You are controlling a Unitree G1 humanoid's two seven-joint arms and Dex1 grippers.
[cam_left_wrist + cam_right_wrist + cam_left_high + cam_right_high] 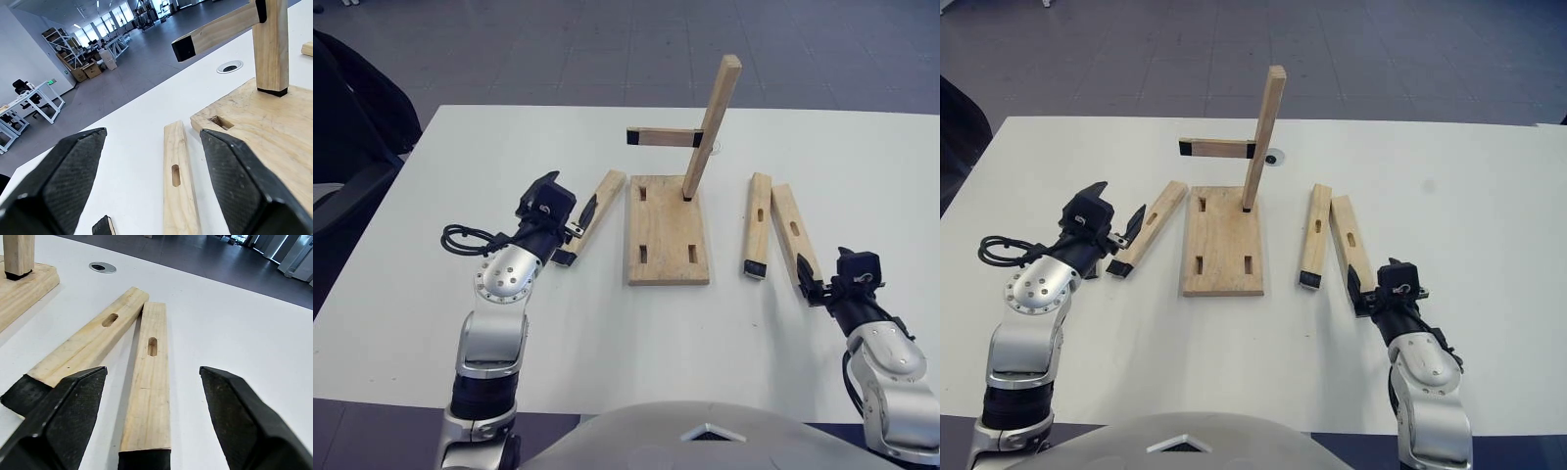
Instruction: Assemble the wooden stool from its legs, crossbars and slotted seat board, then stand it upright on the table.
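One seat board [666,245] lies flat on the bench [431,323]. One upright leg [713,122] stands in its far right slot and carries one crossbar [664,137]. There are three loose legs: a left leg [599,211] beside the board and two on its right [758,220], of which the outermost leg [793,235] is farthest from the board. The left tool [154,137] is spread wide over the left leg. The right tool [152,369] is spread wide over the outermost leg. Neither tool holds anything.

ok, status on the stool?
Left gripper, right gripper open, empty. One leg with crossbar standing in seat board. Three legs loose on table. Nothing blocking.

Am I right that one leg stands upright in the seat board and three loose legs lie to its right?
Not quite: in the left eye view two loose legs lie right of the seat board, the third left of it. The rest holds.
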